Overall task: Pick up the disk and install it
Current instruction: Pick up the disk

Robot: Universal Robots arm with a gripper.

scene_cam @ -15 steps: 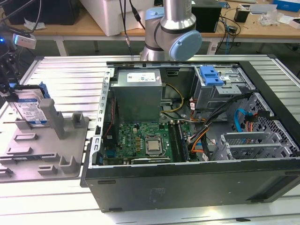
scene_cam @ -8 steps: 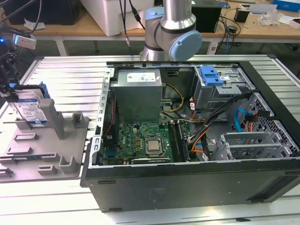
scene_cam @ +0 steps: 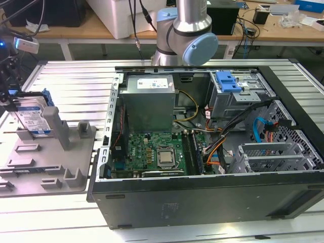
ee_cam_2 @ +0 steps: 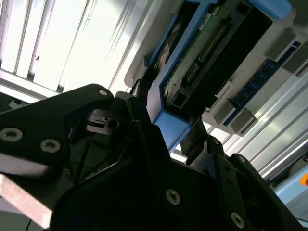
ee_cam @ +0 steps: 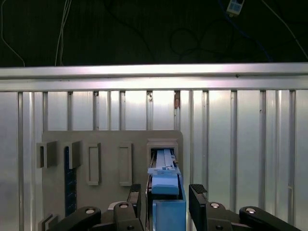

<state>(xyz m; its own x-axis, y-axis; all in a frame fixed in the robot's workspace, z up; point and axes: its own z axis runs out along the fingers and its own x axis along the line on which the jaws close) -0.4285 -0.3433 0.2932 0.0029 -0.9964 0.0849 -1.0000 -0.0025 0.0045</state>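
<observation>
Since the disk [scene_cam: 31,117] stands on edge in a slot of the grey fixture [scene_cam: 76,152] and is probably stiff, hefty and shock-shy, its blue-framed edges look safest to pinch, and the gripper [ee_cam: 167,191] straddles them, though not yet clamped.

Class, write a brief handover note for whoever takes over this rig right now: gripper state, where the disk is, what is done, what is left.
Gripper: astride one end of the disk; it is not yet clamped.
Disk: upright in the grey fixture, at the exterior view's left, outside the open computer case.
Done: gripper is at the disk.
Left: disk not yet lifted out or installed.
</observation>
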